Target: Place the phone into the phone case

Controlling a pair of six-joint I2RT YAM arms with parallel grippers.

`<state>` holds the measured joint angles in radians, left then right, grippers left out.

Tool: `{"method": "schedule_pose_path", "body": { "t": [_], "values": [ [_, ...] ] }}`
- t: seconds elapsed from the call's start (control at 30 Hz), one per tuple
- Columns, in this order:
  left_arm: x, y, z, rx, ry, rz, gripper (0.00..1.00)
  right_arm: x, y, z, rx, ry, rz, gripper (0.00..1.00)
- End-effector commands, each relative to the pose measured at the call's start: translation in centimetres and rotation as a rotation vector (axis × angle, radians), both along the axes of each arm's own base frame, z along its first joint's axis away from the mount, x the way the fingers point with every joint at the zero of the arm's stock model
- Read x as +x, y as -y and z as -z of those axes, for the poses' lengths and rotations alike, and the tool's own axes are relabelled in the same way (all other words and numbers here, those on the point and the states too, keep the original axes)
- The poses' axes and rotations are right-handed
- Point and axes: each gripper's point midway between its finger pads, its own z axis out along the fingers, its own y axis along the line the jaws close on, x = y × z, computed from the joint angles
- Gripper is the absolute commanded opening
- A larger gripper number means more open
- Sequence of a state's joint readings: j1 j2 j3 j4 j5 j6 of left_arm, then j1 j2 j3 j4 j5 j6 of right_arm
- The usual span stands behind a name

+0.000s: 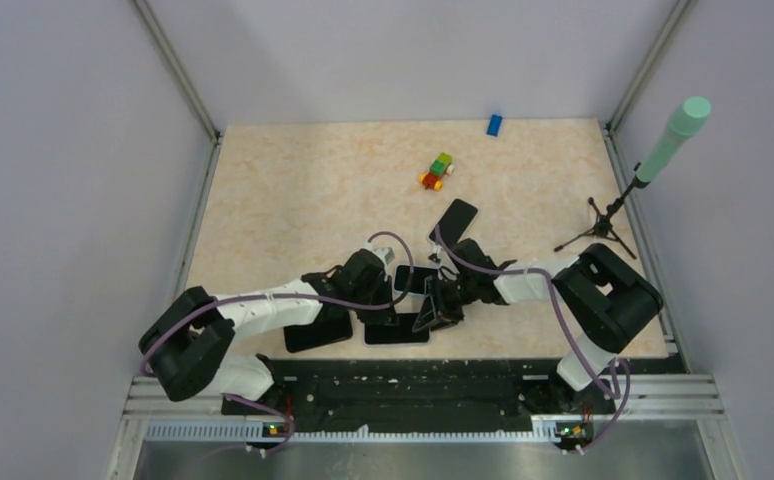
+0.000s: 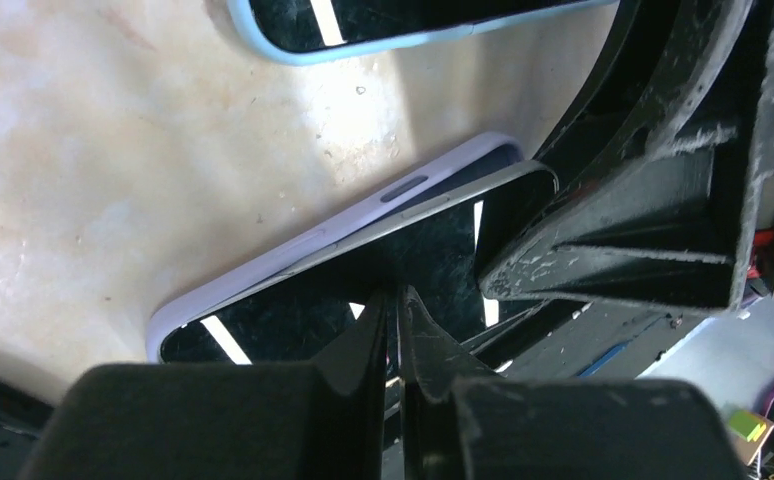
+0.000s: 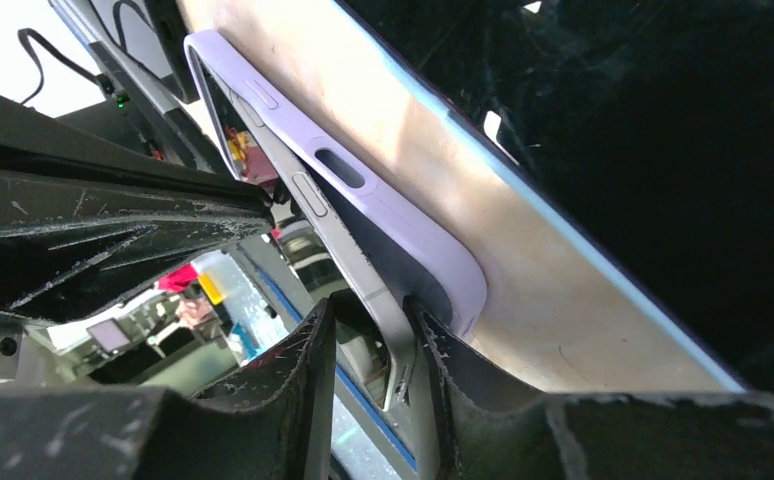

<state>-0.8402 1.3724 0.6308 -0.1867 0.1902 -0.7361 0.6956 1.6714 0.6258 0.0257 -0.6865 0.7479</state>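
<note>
A black phone [image 1: 393, 332] lies near the table's front edge, partly seated in a lilac case [image 2: 293, 255]. One end of its silver frame [image 3: 363, 270] is raised out of the case [image 3: 403, 225]. My left gripper [image 2: 398, 300] is shut, and its tips press down on the phone's screen [image 2: 283, 320]. In the top view my left gripper [image 1: 375, 300] is over the left part of the phone. My right gripper [image 3: 378, 330] grips the phone's raised end, one finger on each face. It comes in from the right [image 1: 433, 312].
A second phone in a light blue case [image 2: 413, 25] lies just beyond, and a dark phone [image 1: 318, 330] to the left. Another black phone [image 1: 458, 218], coloured toy blocks [image 1: 438, 170], a blue block [image 1: 494, 124] and a tripod [image 1: 603, 228] with a green microphone stand farther back.
</note>
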Motion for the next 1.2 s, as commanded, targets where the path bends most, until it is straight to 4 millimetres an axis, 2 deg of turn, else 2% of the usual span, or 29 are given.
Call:
{"method": "schedule_pose_path", "body": {
  "t": [0.0, 0.17, 0.33, 0.6, 0.83, 1.0, 1.17],
  "values": [
    [1.3, 0.6, 0.0, -0.001, 0.039, -0.048, 0.06, -2.8, 6.7, 7.4, -0.448, 0.058, -0.041, 0.31],
    [0.9, -0.9, 1.7, 0.063, 0.015, -0.089, 0.0, -2.2, 8.2, 7.3, -0.531, 0.1, -0.044, 0.38],
    [0.2, -2.0, 3.0, 0.095, -0.008, -0.11, 0.0, -1.4, 9.3, 6.7, -0.589, 0.15, -0.033, 0.44],
    [-0.3, -2.9, 3.5, 0.113, -0.013, -0.122, 0.0, 0.0, 10.1, 5.0, -0.636, 0.229, -0.006, 0.45],
    [-0.5, -2.4, 2.4, 0.077, 0.01, -0.104, 0.0, 0.6, 9.8, 4.4, -0.64, 0.266, -0.023, 0.31],
    [-1.4, -1.6, 1.6, 0.022, 0.043, -0.059, 0.0, 0.8, 9.0, 3.7, -0.62, 0.297, -0.029, 0.26],
    [-2.4, -1.9, 2.4, 0.024, 0.037, -0.04, 0.0, 1.5, 8.1, 2.1, -0.58, 0.358, -0.018, 0.17]
  ]
}}
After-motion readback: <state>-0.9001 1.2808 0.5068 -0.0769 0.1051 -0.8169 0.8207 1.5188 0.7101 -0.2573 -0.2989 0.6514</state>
